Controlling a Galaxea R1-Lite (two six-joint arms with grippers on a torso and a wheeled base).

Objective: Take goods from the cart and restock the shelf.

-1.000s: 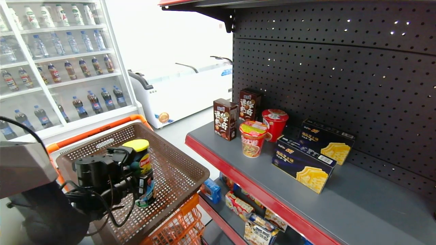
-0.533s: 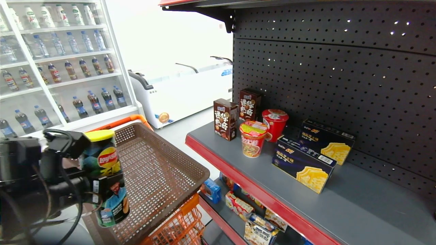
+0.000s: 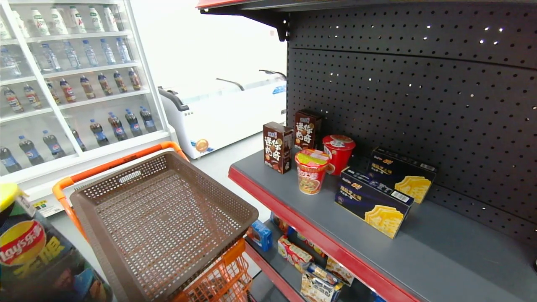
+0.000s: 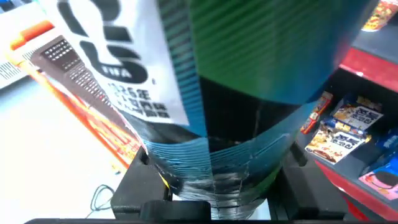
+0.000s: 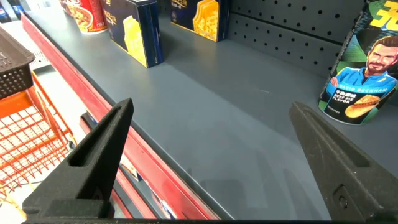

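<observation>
Now the left end effector (image 4: 214,180) is clamped round the chips can (image 3: 29,256); the right end effector (image 5: 211,109) gapes wide, empty, just above the shelf (image 5: 249,81). Danger: swung across, that tall can could clip the shelf's red lip and twist loose.

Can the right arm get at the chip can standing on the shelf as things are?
Probably yes: the right gripper is open over bare shelf, with nothing between it and the chip can. The blue boxes stand well aside.
</observation>
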